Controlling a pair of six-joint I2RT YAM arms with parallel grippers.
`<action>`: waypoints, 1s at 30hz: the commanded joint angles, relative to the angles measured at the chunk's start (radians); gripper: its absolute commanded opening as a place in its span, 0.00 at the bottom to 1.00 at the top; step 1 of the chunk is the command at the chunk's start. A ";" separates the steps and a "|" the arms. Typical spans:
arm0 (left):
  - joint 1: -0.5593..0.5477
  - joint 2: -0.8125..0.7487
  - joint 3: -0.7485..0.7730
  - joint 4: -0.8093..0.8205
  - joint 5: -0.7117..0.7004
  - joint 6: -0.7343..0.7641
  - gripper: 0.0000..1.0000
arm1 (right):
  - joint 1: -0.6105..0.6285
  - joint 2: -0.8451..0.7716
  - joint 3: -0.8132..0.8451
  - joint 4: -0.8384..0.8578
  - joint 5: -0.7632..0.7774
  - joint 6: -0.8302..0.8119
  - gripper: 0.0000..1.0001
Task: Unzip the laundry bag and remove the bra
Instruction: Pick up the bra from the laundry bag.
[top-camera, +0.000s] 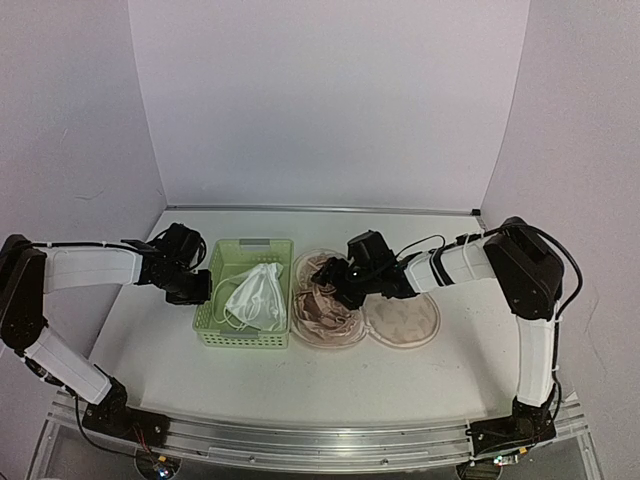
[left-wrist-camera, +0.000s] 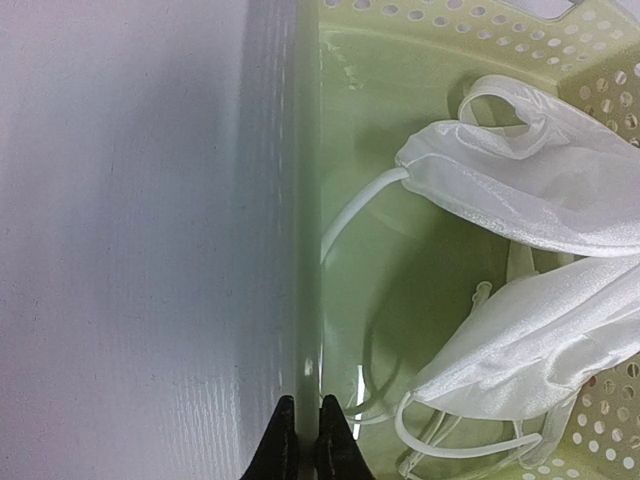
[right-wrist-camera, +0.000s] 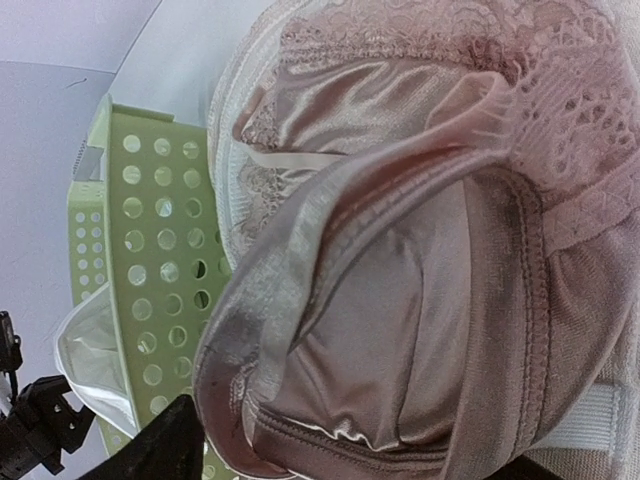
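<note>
bra (right-wrist-camera: 400, 330): glossy satin, lace trim; basket (right-wrist-camera: 185, 215): perforated matt plastic

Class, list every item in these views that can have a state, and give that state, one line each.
laundry bag, unzipped, lying spread open.
pink bra, lying in the open bag half, not yet out.
green basket, upright, holding a white garment.
left end effector, shut on the basket's wall.
right end effector, down at the pink bra; grip unclear.
</note>
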 joint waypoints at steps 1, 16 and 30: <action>-0.002 -0.031 -0.002 0.022 0.000 0.023 0.00 | 0.006 0.024 0.054 0.036 0.014 0.009 0.69; -0.002 -0.041 -0.008 0.021 -0.005 0.025 0.00 | 0.006 0.021 0.053 0.044 0.009 0.006 0.02; -0.002 -0.050 -0.006 0.021 -0.002 0.017 0.00 | 0.010 -0.175 -0.031 0.112 0.000 -0.017 0.00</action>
